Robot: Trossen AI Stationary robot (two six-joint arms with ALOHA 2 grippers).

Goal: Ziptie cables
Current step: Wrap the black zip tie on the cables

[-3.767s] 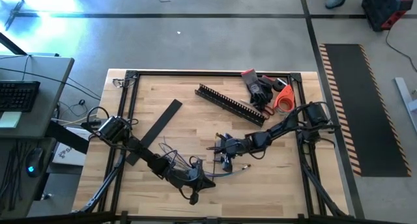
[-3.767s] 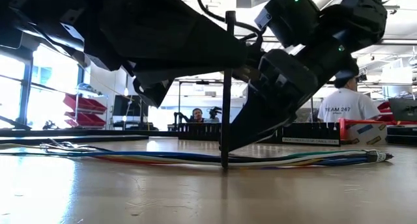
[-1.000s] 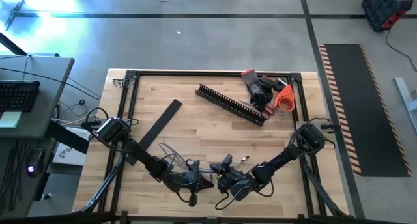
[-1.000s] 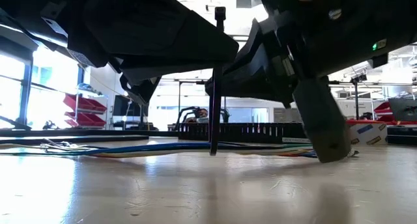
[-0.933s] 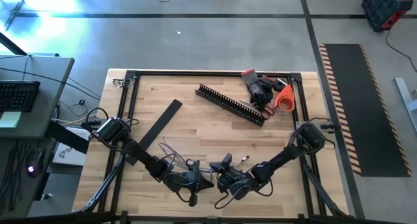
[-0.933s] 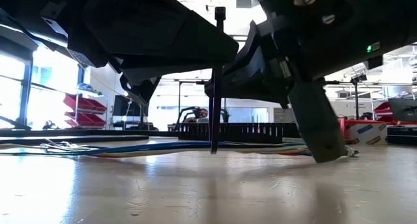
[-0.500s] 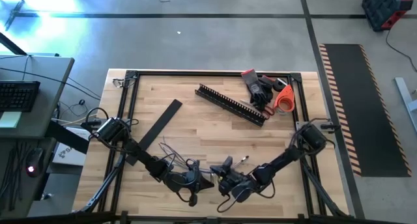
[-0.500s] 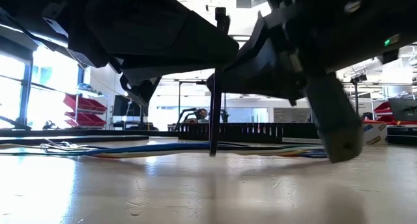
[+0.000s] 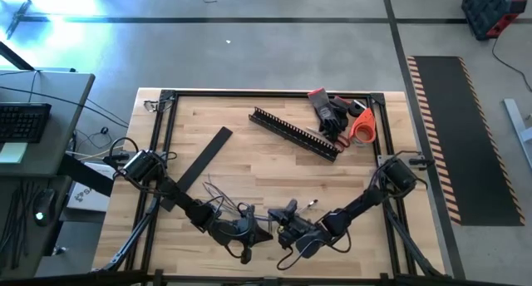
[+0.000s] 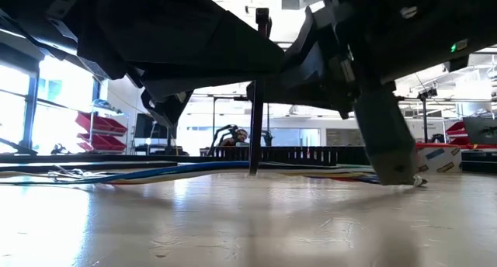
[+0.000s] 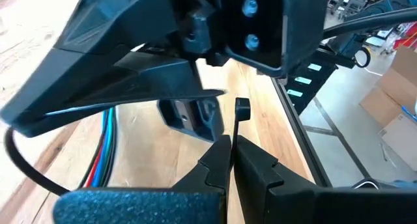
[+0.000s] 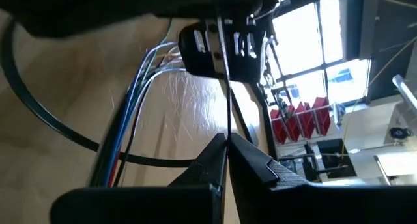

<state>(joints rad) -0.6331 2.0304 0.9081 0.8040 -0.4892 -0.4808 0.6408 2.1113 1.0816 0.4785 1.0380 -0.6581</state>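
- High view: the left gripper point(image 9: 256, 233) and right gripper point(image 9: 281, 228) meet tip to tip near the middle of the desk's point(image 9: 249, 165) near edge, with the cables point(image 9: 218, 204) beside them
- Low view: the cables point(image 10: 163, 172) lie across the desk, a thin black zip tie point(image 10: 255, 127) standing upright over them
- Left wrist view: left gripper point(image 11: 232, 140) clenched on the zip tie point(image 11: 242, 111)
- Right wrist view: right gripper point(image 12: 227, 140) clenched on a thin black strand point(image 12: 225, 74); cables point(image 12: 130, 113) on the wood beyond

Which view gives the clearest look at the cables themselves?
The low view: the cables run as one coloured bundle along the table. The high view shows only thin strands between the arms; the left wrist view shows a short blue and red stretch; the right wrist view shows pale and blue strands.
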